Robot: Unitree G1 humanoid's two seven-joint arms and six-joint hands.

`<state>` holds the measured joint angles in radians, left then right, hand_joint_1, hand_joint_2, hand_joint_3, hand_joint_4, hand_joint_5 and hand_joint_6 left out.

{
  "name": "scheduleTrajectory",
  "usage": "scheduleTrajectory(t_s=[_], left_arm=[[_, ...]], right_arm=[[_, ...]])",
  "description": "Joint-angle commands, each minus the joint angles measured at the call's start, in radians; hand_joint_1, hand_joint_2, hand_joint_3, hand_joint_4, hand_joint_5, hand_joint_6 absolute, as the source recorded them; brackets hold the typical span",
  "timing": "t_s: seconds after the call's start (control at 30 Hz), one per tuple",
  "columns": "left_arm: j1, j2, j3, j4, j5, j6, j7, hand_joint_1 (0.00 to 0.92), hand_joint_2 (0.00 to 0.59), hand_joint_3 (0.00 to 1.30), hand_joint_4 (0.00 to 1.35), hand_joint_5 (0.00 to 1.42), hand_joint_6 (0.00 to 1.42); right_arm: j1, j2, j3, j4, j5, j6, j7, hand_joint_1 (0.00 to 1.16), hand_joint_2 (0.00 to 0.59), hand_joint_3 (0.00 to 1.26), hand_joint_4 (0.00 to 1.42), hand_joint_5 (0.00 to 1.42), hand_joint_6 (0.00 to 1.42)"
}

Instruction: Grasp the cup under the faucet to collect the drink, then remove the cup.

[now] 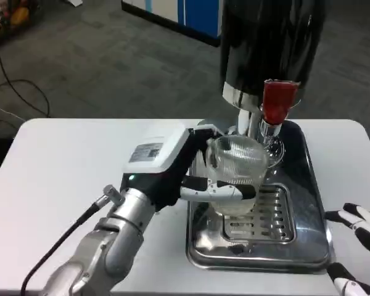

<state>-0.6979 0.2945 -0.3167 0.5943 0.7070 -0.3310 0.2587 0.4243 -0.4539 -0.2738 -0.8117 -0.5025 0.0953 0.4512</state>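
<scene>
Left hand (191, 169) fingers (225, 190) wrapped round cup (237, 163) under faucet (277, 105); right hand (357, 240) fingers spread at table (68, 166) edge, 4 o'clock.

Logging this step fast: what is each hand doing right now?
Left hand: holding the clear ribbed plastic cup under the red-handled faucet.
Right hand: holds nothing, fingers apart, open.

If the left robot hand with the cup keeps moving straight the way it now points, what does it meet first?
The left robot hand holds the cup and points toward the picture's right. Most likely the cup would first meet the dispenser's silver column under the red tap, though depth is unclear here.
</scene>
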Motion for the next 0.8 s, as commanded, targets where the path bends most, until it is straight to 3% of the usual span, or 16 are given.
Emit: scheduleTrajectory(t_s=[0.03, 0.37, 0.5, 0.8], left_arm=[[-0.042, -0.011, -0.03, 0.009, -0.007, -0.032, -0.013, 0.412, 0.112, 1.06, 1.12, 1.3, 1.42], [-0.038, -0.003, -0.063, -0.023, 0.006, -0.015, -0.053, 0.378, 0.075, 0.94, 1.0, 1.2, 1.42], [-0.028, 0.006, -0.064, -0.044, 0.01, -0.005, -0.067, 0.314, 0.07, 0.79, 0.82, 1.07, 1.39], [0.005, 0.033, -0.057, -0.119, 0.022, 0.021, -0.08, 0.177, 0.069, 0.7, 0.53, 0.82, 1.24]], right_arm=[[0.007, -0.013, -0.02, 0.011, 0.017, 0.002, 0.004, 0.34, 0.471, 0.11, 0.0, 0.0, 0.0], [0.004, -0.022, -0.036, 0.029, 0.045, 0.004, 0.001, 0.33, 0.464, 0.12, 0.0, 0.0, 0.0], [-0.003, -0.025, -0.036, 0.037, 0.054, 0.007, 0.002, 0.32, 0.463, 0.14, 0.0, 0.0, 0.0], [-0.017, -0.026, -0.033, 0.049, 0.067, 0.012, -0.002, 0.33, 0.476, 0.19, 0.02, 0.04, 0.0]])
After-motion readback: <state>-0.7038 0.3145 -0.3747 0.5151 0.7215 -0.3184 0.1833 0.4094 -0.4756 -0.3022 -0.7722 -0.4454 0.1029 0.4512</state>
